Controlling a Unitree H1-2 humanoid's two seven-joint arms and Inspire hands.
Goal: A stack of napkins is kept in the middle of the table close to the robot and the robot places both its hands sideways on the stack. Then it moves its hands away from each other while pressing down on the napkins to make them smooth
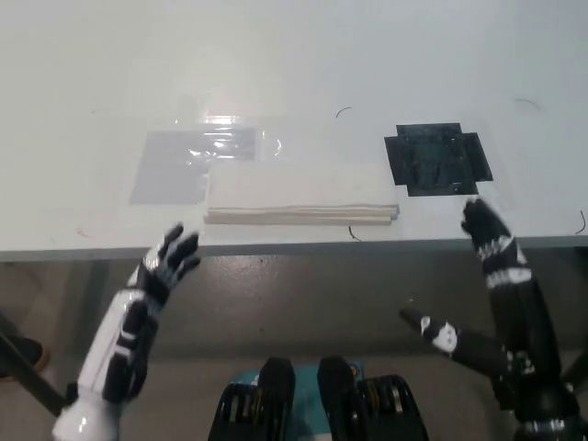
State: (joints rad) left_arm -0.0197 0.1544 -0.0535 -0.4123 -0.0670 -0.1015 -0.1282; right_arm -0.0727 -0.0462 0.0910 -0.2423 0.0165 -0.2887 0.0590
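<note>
1. Front and centre, the stack of napkins [301, 195] lies flat on the white table [294, 64], right up against the near edge, long side running left to right, its layered edge facing the robot.
2. Nothing is on top of it, and neither hand touches it.
3. On the robot's left, the left hand [171, 257] is raised just below the table edge, off the stack's left corner, fingers spread apart and pointing up, holding nothing.
4. Over on the other side, the right hand [487, 230] rises at the table edge, beyond the stack's right end. Its fingers are bunched close and dark against the arm, so whether they are apart or closed I cannot tell.
5. Behind the stack to the left, a clear plastic sheet [197, 156] lies flat on the table, glinting, its near edge just beside the napkins.
6. Behind and to the right, a patch of black tape [437, 158] is stuck on the tabletop, near the stack's right corner.
</note>
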